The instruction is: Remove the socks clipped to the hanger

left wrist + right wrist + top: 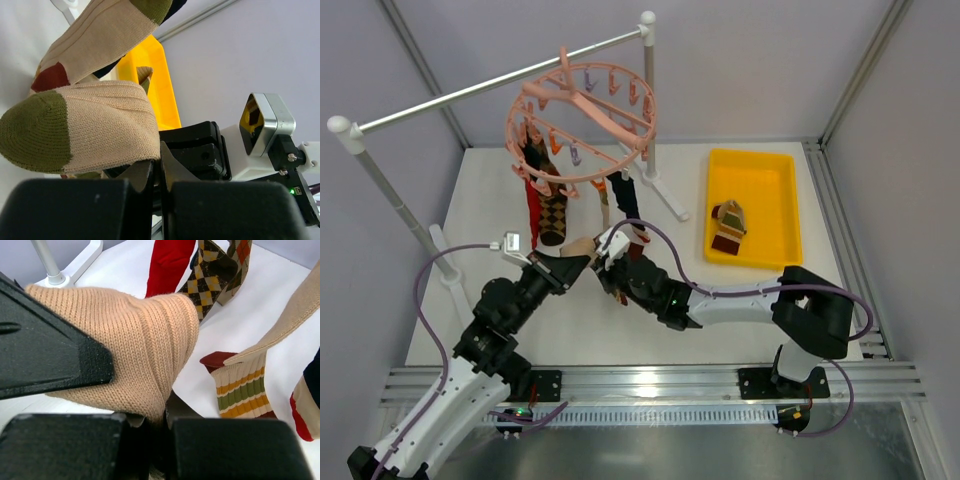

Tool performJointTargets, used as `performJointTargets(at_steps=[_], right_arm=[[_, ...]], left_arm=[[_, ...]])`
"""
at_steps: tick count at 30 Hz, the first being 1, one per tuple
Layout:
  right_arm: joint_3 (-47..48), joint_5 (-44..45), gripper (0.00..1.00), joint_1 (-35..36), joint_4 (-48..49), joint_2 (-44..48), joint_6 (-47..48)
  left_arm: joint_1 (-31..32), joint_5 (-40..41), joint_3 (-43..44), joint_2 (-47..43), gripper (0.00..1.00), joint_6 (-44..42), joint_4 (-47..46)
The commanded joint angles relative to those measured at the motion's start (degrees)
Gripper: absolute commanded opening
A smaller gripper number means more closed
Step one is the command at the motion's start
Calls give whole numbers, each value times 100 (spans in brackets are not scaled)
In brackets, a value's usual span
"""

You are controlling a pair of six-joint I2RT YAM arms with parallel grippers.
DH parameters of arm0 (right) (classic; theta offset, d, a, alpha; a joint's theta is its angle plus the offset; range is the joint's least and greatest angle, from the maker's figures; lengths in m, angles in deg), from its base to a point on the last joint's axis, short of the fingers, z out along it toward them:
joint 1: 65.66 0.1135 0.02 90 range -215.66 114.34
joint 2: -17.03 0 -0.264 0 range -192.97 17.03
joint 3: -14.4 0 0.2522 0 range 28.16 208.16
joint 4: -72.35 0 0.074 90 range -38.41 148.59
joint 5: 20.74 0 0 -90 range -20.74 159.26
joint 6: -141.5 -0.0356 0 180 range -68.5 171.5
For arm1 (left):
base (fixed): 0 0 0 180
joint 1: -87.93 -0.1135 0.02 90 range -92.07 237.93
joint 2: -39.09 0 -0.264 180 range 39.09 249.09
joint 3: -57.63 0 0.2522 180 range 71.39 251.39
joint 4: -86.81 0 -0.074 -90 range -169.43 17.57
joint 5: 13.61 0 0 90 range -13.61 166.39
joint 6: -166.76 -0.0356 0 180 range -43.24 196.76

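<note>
Argyle, red and tan socks (552, 213) hang clipped beneath the round pink hanger (582, 178).

front strip of bench (620, 340) is free. socks (552, 215) hang low under hanger (582, 120), blocking centre. narrow gap between post foot (670, 200) and yellow tray (760, 185) at back right.

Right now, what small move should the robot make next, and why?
Probably open the left gripper: both grippers pinch the same tan sock, and the right gripper sits nearer the yellow tray where other socks lie.
</note>
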Motion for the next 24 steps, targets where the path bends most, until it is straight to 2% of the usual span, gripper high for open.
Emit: performJointTargets(at_steps=[1,2,3,4,5,7,8,10,14,18,21,22,23,24], right_arm=[[45,441,4,15,353,137,70],[-16,442,4,23,336,164,88],[-51,450,4,23,336,190,79],[-86,477,4,23,309,303,79],[-191,546,4,23,248,366,70],[-323,643,4,14,178,532,70],[-472,713,4,14,82,716,79],[-631,881,4,15,-42,901,88],[-1061,1293,4,15,-533,1394,114],[-1290,1707,4,-126,-1070,1921,88],[-1492,1769,4,-782,-1447,2333,53],[-1510,1664,4,-785,-1449,2465,-8],[-1510,1489,4,-1342,-1684,2597,-113],[-1519,1305,4,-1609,-1773,2877,-332]], left_arm=[[13,-35,-54,-114,0,-72,-77],[13,0,-54,-123,1,-89,-50],[13,9,-54,-132,9,-124,-24],[13,35,-45,-149,36,-212,11],[13,88,-36,-193,49,-256,81],[13,280,-19,-237,67,-405,301],[13,334,-19,-307,82,-476,362],[13,527,-45,-360,98,-607,495],[13,817,-159,-422,100,-1028,548],[13,1037,-168,-46,100,-1600,522],[4,1064,-28,664,100,-2074,399],[4,1029,42,860,100,-2198,390],[4,1037,104,1070,100,-2277,381],[4,1029,191,1368,100,-2365,355]])
